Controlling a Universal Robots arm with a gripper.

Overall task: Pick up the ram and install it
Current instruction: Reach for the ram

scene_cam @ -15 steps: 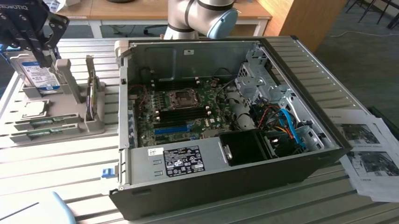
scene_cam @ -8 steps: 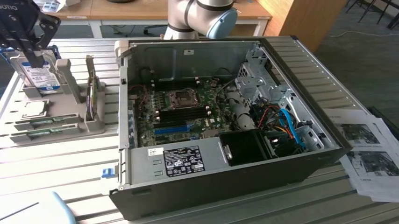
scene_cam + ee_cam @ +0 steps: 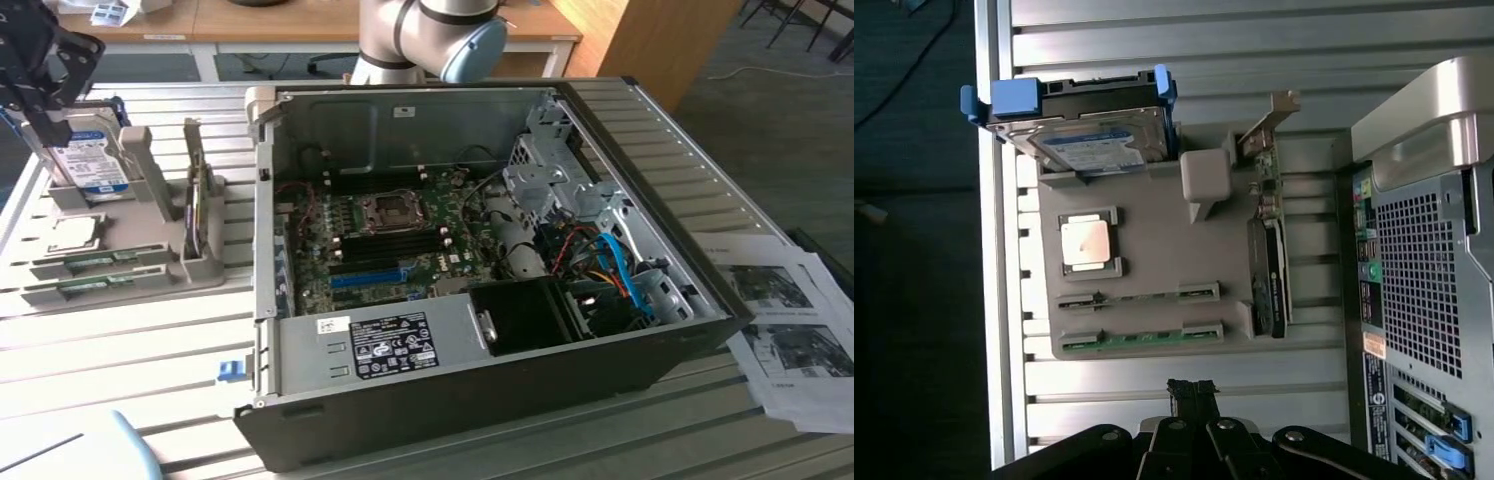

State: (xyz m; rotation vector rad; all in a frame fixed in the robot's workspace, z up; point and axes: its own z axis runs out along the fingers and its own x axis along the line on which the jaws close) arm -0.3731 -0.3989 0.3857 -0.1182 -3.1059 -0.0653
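Observation:
Two green ram sticks [image 3: 96,264] [image 3: 1142,338] stand on edge in slots along one side of a grey holder tray [image 3: 140,255] [image 3: 1164,250], at the exterior view's left. My dark gripper [image 3: 56,128] hangs above the far end of that tray, over the hard drive. In the wrist view its fingertips [image 3: 1192,392] are pressed together, shut on nothing, a short way off the tray's ram side. The open computer case [image 3: 467,400] lies in the middle, its motherboard [image 3: 387,235] exposed with black memory slots beside the processor socket.
The tray also holds a hard drive with blue brackets [image 3: 87,165] [image 3: 1089,135], a square silvery processor [image 3: 74,235] [image 3: 1089,242] and an upright expansion card [image 3: 200,215] [image 3: 1269,270]. Printed sheets [image 3: 787,330] lie at the exterior view's right. The arm's base [image 3: 427,35] stands behind the case.

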